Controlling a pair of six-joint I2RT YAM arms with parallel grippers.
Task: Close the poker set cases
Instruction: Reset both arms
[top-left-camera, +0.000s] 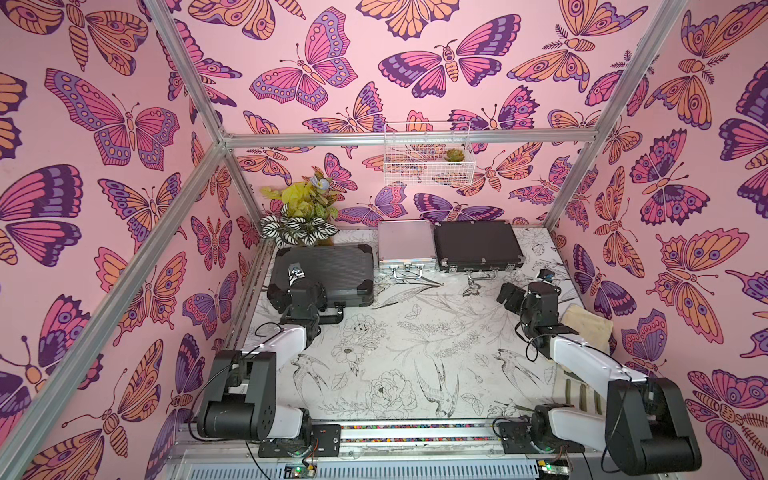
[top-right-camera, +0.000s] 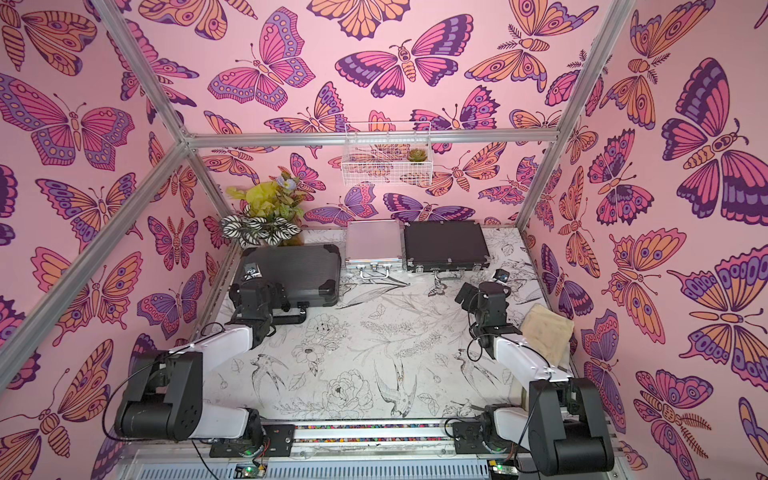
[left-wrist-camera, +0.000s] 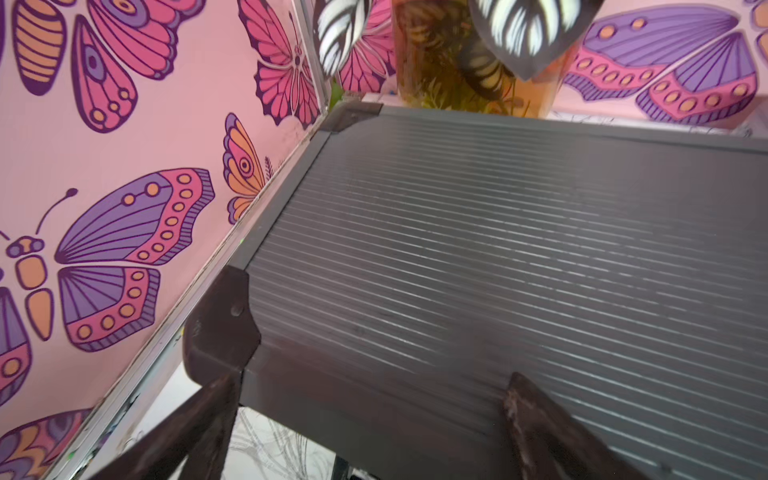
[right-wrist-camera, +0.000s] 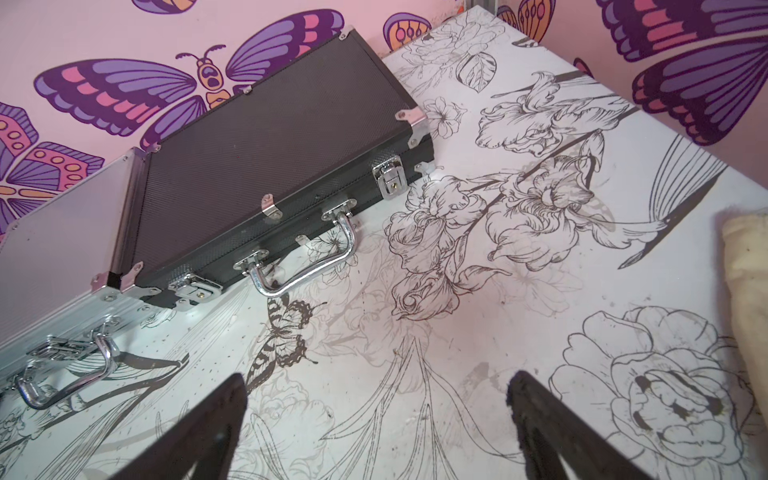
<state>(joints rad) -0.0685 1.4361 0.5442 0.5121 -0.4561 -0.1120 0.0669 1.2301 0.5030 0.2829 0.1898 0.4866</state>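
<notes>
All three poker set cases lie flat with lids down along the back of the table. The large black ribbed case (top-left-camera: 332, 268) (top-right-camera: 297, 268) sits at the left. The small silver case (top-left-camera: 405, 245) (right-wrist-camera: 54, 232) is in the middle, with the black silver-trimmed case (top-left-camera: 476, 245) (right-wrist-camera: 270, 145) touching its right side. My left gripper (left-wrist-camera: 374, 376) hovers open over the ribbed lid (left-wrist-camera: 498, 249), near its front left corner, holding nothing. My right gripper (right-wrist-camera: 378, 376) (top-left-camera: 509, 295) is open above bare table, in front and to the right of the trimmed case.
A potted plant (top-left-camera: 301, 216) stands behind the ribbed case. On the back wall hangs a white wire basket (top-left-camera: 426, 160). A beige cloth (top-left-camera: 588, 328) lies at the table's right edge beside my right arm. The flower-printed table (top-left-camera: 415, 353) is walled on three sides.
</notes>
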